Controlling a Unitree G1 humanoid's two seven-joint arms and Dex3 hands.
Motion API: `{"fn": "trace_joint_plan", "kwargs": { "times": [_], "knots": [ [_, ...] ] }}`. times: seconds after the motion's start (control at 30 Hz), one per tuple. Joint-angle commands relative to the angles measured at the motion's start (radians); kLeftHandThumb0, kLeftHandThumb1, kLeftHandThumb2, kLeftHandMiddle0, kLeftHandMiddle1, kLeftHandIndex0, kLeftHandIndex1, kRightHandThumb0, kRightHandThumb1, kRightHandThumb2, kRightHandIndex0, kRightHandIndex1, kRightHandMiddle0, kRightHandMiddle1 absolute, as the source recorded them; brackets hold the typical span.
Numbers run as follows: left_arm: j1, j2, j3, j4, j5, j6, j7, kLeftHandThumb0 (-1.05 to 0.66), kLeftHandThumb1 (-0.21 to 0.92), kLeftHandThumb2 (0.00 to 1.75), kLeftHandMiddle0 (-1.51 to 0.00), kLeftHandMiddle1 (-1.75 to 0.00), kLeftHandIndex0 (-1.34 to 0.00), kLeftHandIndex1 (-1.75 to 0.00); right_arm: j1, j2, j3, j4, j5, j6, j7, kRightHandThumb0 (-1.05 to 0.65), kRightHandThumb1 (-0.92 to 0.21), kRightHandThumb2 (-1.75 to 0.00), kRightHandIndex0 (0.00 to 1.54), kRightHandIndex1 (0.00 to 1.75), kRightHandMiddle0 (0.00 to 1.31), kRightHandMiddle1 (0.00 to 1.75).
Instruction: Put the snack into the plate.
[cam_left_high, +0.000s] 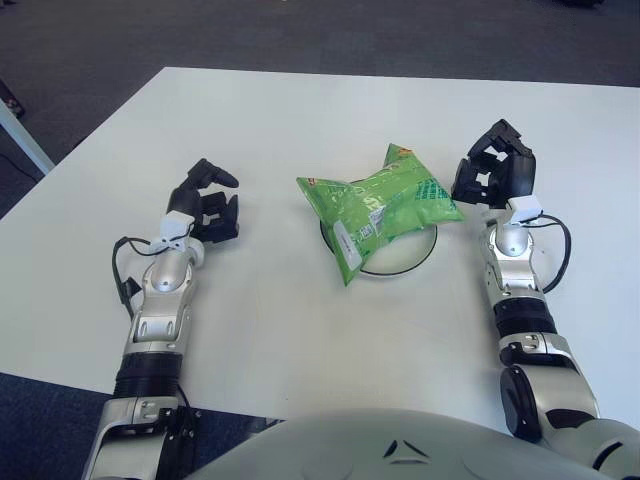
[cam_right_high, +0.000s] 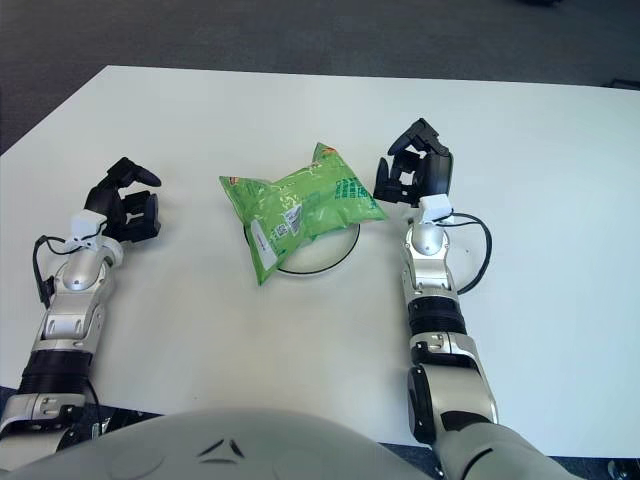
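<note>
Left eye view: the green snack (cam_left_high: 378, 205) lies across the plate (cam_left_high: 395, 266), covering most of it, with its lower-left corner hanging past the rim onto the table (cam_left_high: 300, 110); only the plate's near edge shows. By that, the main step looks done — the bag is on the plate, though not fully inside it, and what may be left is a nudge to centre it or simply pulling the hands away. The right hand (cam_left_high: 492, 177) sits just beside the bag's right end, fingers loosely curled with a gap between them, gripping nothing; whether a fingertip touches the bag I cannot tell. The left hand (cam_left_high: 205, 205) shows well apart on the bag's left, fingers partly curled and empty. Right eye view: the same layout — snack over plate, right hand close at its right end and holding nothing, left hand far off to the left, not engaged.
</note>
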Motion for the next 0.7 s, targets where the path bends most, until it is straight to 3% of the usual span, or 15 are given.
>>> {"fn": "trace_joint_plan", "kwargs": {
  "times": [0.0,0.4,0.67],
  "knots": [
    [0.011,-0.035,-0.025,0.025,0.018,0.031,-0.004,-0.44,0.43,1.18,-1.13,-1.75,-0.52,-1.75,0.188,0.118,0.030,0.136,-0.041,-0.080,-0.051,-0.57,-0.12,-1.56,1.32,1.75,0.78,1.75],
    [-0.039,-0.040,-0.050,0.017,0.073,0.076,0.026,-0.44,0.45,1.14,-1.14,-1.75,-0.50,-1.75,0.156,0.106,0.021,0.215,-0.092,-0.160,-0.135,-0.57,-0.12,-1.56,1.34,1.75,0.78,1.75],
    [-0.048,-0.062,-0.068,0.011,0.126,0.083,0.074,-0.44,0.45,1.14,-1.11,-1.75,-0.50,-1.75,0.145,0.105,0.015,0.233,-0.052,-0.156,-0.106,-0.57,-0.11,-1.57,1.33,1.75,0.79,1.75]
  ]
}}
